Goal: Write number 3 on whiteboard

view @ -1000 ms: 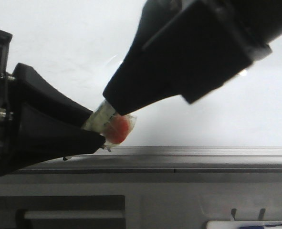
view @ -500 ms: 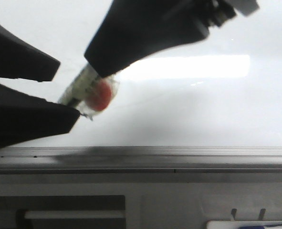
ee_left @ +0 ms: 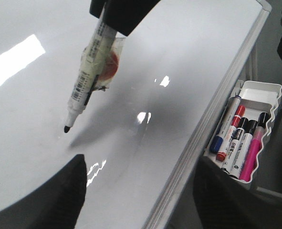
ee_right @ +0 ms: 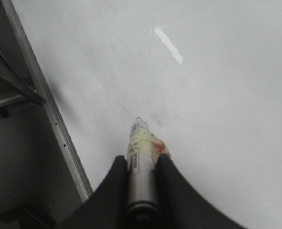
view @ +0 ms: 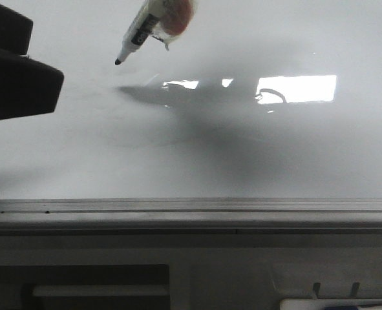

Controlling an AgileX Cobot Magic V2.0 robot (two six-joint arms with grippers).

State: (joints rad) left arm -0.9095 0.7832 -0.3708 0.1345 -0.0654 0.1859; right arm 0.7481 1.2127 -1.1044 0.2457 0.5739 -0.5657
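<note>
The whiteboard [view: 242, 155] is glossy white and fills most of every view; no drawn number 3 shows on it. My right gripper [ee_right: 141, 158] is shut on a marker [ee_right: 140, 143] wrapped in clear tape with a red spot. The marker also shows in the front view [view: 145, 22] and the left wrist view [ee_left: 90, 71], tilted, with its bare black tip just above the board. The right gripper itself is out of the front view. My left gripper [ee_left: 141, 191] is open and empty, over the board's near edge, also at the left of the front view [view: 45, 57].
The board's grey metal frame edge [view: 191, 210] runs along the near side, and shows in the right wrist view [ee_right: 45, 109]. A white tray [ee_left: 262, 90] with several markers [ee_left: 236, 138] hangs beside that edge. Bright light glare [view: 297, 88] lies on the board.
The right gripper has moved up out of the front view, carrying the marker away from the left gripper. The left gripper has opened and drawn back to the left. The marker's tip now shows bare.
</note>
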